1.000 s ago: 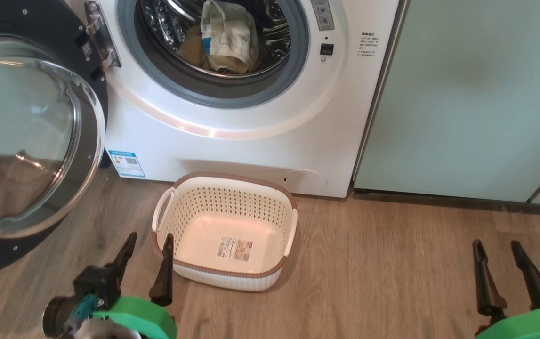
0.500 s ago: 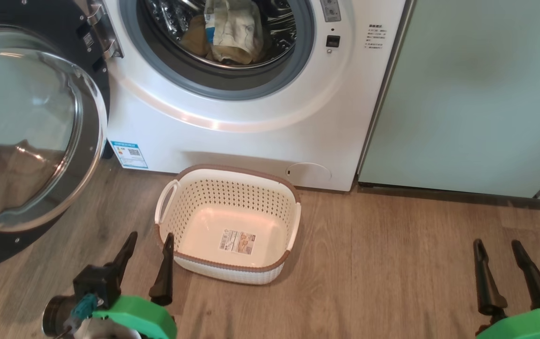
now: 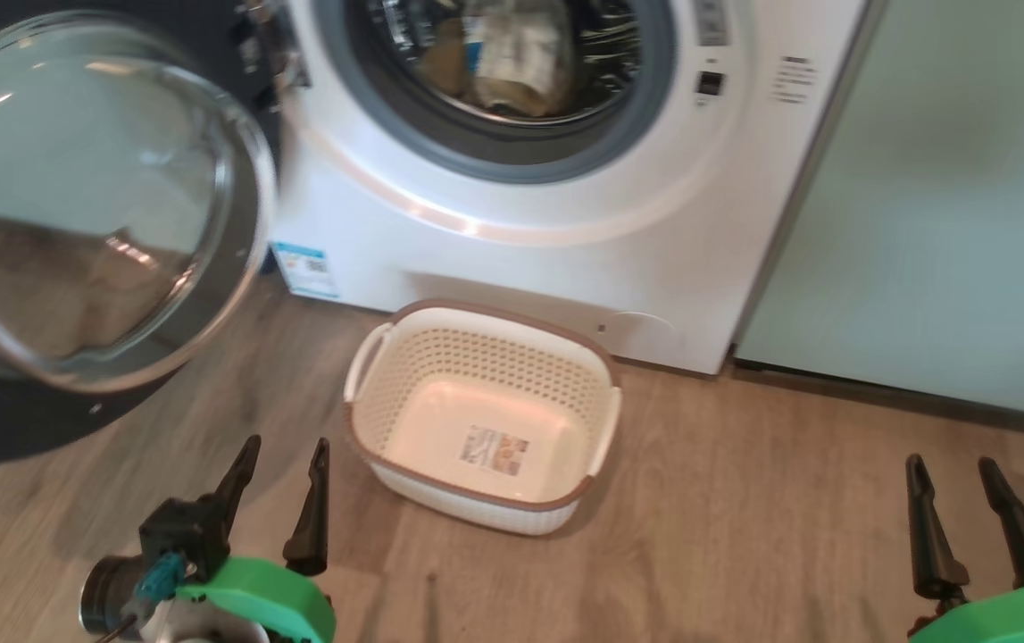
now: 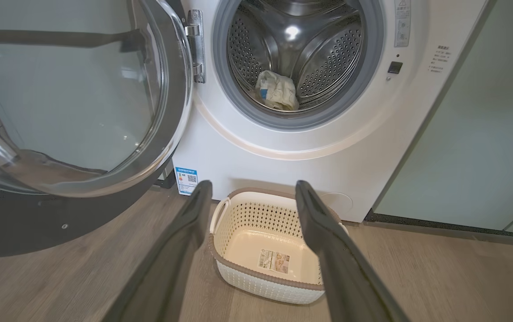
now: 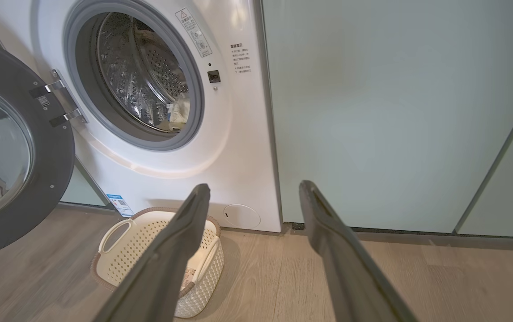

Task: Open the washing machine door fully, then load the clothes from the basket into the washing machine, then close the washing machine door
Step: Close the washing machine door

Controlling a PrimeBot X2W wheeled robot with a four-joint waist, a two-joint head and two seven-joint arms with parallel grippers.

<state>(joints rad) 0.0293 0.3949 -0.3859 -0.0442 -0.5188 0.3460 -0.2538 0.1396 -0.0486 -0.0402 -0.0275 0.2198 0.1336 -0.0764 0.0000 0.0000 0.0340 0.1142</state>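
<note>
Left gripper (image 3: pixel 287 441) gapes near basket (image 3: pixel 476 513); label (image 3: pixel 495 450) unreadable.

Open washing machine door (image 3: pixel 101 205) leaves the drum opening (image 4: pixel 298 58) unblocked above basket (image 3: pixel 485 357).

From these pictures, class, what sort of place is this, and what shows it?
Probably a home laundry corner: a white front-loading washing machine with its door open, a cream basket on the wood-look floor, pale green cabinet panels beside it.
</note>
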